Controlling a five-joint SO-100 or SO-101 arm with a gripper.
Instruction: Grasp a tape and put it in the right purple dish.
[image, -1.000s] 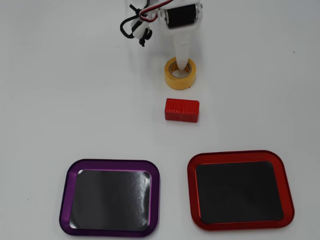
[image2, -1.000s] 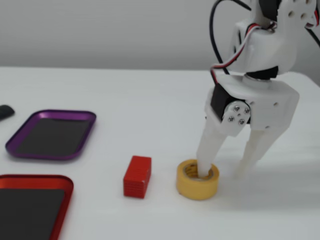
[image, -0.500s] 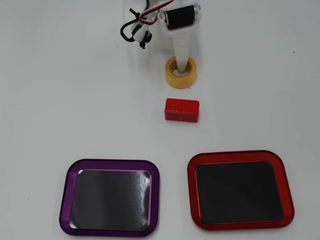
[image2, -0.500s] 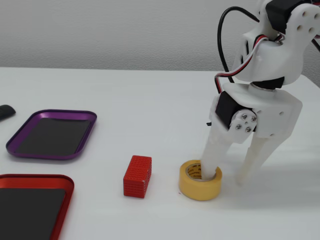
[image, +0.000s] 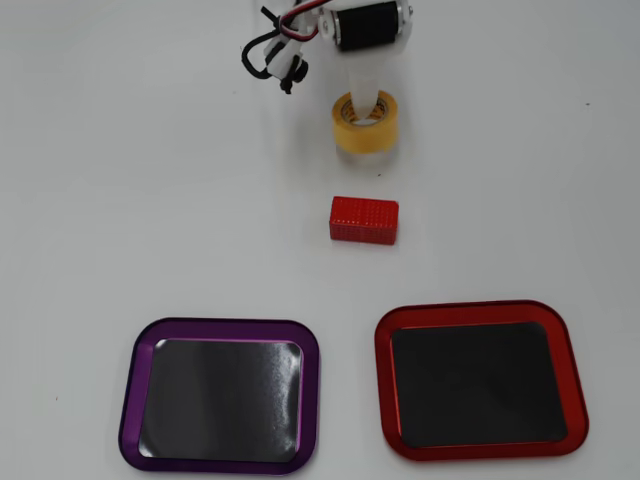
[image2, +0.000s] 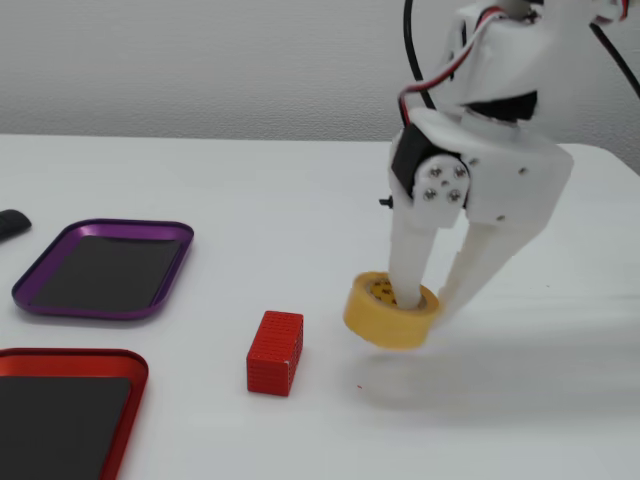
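Note:
The yellow tape roll is at the top middle of the overhead view, and right of centre in the fixed view, where it tilts and its near edge looks slightly off the table. My white gripper comes down on it from above. One finger is inside the core and the other is outside the wall, shut on the roll. The purple dish lies empty at the bottom left of the overhead view, and at the left of the fixed view.
A red block lies just in front of the tape and also shows in the fixed view. An empty red tray lies beside the purple dish. A dark object shows at the fixed view's left edge.

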